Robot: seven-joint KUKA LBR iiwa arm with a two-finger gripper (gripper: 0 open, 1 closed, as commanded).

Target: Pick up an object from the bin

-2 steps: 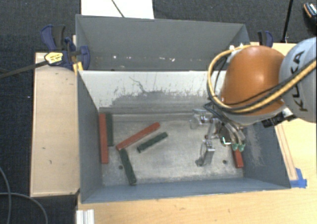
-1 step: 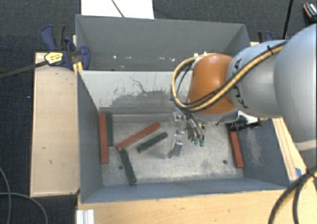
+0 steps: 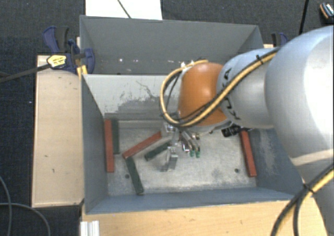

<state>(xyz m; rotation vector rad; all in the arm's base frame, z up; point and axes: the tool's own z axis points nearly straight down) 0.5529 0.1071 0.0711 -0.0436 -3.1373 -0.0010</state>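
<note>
I am hanging my gripper [image 3: 171, 161] low over the middle of the bin [image 3: 93, 141], and I cannot tell whether it is wide or narrow. A short dark bar [image 3: 155, 153] is lying just left of the gripper, with a slanted red bar [image 3: 141, 146] beside it, further left. A green bar [image 3: 134, 175] is lying to the gripper's lower left. A left red bar [image 3: 109, 146] is lining the wall, and a right red bar [image 3: 248, 153] is lying well apart on the gripper's other side. The grey floor [image 3: 209, 175] around the gripper is showing scuffs and pale specks, and dark carpet [image 3: 31, 10] is surrounding the bin.
</note>
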